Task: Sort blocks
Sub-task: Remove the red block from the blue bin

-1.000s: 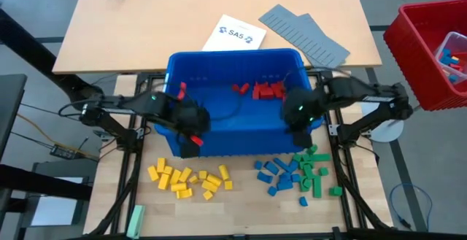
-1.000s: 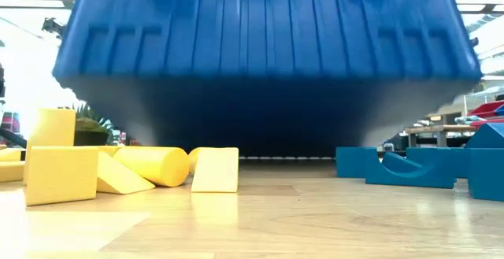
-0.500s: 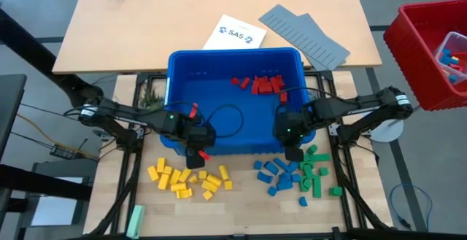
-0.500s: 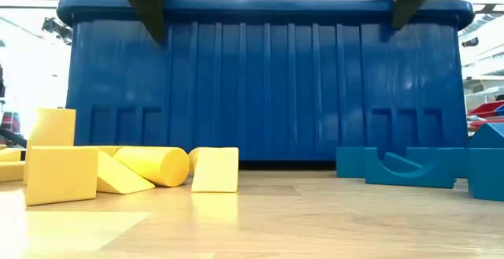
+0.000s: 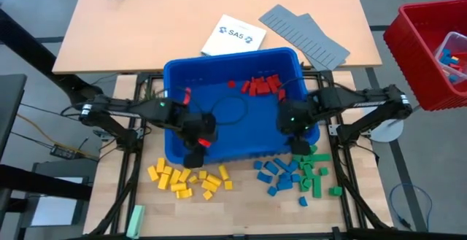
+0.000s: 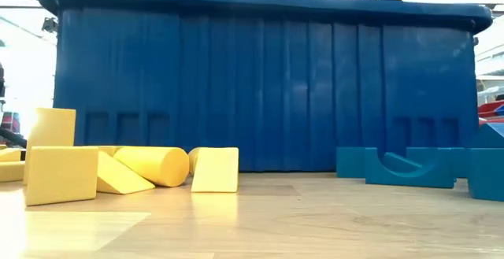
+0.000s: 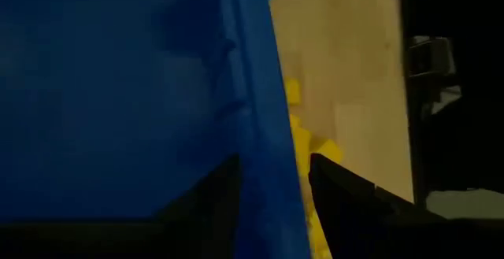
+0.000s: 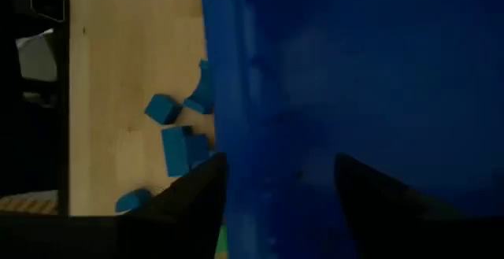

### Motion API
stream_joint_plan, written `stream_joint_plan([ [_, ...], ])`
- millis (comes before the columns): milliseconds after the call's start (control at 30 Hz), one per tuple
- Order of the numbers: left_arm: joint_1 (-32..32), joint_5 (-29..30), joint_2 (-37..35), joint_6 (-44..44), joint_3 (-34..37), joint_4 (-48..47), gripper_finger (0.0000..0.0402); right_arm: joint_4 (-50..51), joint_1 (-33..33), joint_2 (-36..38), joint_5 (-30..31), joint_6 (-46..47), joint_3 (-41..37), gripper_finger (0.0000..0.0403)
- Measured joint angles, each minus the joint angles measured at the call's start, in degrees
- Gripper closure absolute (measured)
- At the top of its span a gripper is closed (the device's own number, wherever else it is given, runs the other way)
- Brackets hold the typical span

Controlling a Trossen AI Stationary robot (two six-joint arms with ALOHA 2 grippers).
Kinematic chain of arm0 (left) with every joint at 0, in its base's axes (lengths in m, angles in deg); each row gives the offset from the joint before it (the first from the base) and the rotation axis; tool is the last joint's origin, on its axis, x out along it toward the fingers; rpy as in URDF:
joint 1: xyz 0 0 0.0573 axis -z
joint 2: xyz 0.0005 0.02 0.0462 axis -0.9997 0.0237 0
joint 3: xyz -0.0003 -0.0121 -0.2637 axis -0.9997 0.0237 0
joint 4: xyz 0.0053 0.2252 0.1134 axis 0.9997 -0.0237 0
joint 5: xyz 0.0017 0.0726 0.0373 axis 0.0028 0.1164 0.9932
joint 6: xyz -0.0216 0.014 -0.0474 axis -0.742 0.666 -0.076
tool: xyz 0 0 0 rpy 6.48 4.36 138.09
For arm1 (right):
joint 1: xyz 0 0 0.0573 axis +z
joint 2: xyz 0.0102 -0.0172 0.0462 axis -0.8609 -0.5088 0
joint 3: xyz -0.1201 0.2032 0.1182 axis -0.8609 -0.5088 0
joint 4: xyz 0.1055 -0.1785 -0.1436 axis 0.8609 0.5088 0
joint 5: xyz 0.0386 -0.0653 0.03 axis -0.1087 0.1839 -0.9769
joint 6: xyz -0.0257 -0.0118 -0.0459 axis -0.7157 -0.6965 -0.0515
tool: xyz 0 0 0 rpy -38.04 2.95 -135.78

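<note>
Wooden tabletop (image 5: 241,211) fills the near part of the high view, with a second, paler table (image 5: 146,28) beyond it carrying a white booklet (image 5: 232,34) and grey ridged panels (image 5: 305,34). A blue bin (image 5: 226,134) sits in the middle with a cluster of red blocks (image 5: 261,87) at its far side. In front of it lie yellow blocks (image 5: 190,179) on the left, blue blocks (image 5: 276,176) right of centre, and green blocks (image 5: 315,171) beside those. The left gripper (image 5: 195,146) is at the bin's near wall on the left, the right gripper (image 5: 298,139) at the near right corner. A red crate (image 5: 416,50) stands off to the right, and a pale green bar (image 5: 135,219) lies at the near left edge.

From table height, the bin's ribbed wall (image 6: 260,94) stands on the wood, yellow blocks (image 6: 142,168) before it on the left and blue ones (image 6: 405,168) on the right.

Past the left wrist, two dark fingers (image 7: 213,200) straddle the bin's rim (image 7: 264,117), apart and not pressing it; yellow blocks (image 7: 303,145) lie outside.

Past the right wrist, the fingers (image 8: 197,196) likewise stand wide on either side of the wall (image 8: 252,133), blue blocks (image 8: 177,133) outside.
</note>
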Motion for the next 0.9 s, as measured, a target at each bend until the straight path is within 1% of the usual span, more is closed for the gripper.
stream_joint_plan([
  [67, -0.2, 1.7, -0.3, 2.4, -3.3, -1.7, 0.024, 1.4, 0.0, 0.2, 2.0, -2.2, 2.3, 0.0177],
  [200, -0.6, 9.8, -0.1, 6.2, -7.6, -2.0, 0.0239, 1.0, 0.0, 0.1, 8.2, -6.5, 3.7, 0.017],
  [300, -1.6, 15.1, -0.2, 9.1, -10.8, -2.3, 0.0239, 0.4, -0.9, 0.2, 13.1, -9.0, 4.0, 0.0172],
  [400, -4.3, 18.5, -1.3, 11.4, -13.0, -0.6, 0.0239, -2.2, -4.1, 0.2, 13.7, -9.6, 4.0, 0.0176],
  [533, -9.9, 18.4, -4.6, 14.7, -12.0, 0.9, 0.0239, -6.6, -10.9, 0.1, 9.4, -10.5, 3.7, 0.0182],
  [600, -13.5, 18.2, -6.4, 17.0, -9.7, 1.7, 0.0239, -8.0, -15.0, 0.1, 8.0, -11.7, 3.2, 0.0184],
  [667, -17.4, 17.9, -8.4, 19.3, -6.6, 4.5, 0.0239, -10.6, -18.9, 0.1, 6.6, -12.9, 2.3, 0.0186],
  [767, -23.2, 14.2, -11.1, 23.8, -1.0, 10.9, 0.0239, -16.6, -23.7, 0.1, 4.0, -15.2, -0.2, 0.0186],
  [900, -29.5, 9.4, -12.5, 28.3, 6.9, 20.9, 0.0239, -25.9, -29.0, 0.1, 2.0, -15.6, -4.5, 0.0186],
])
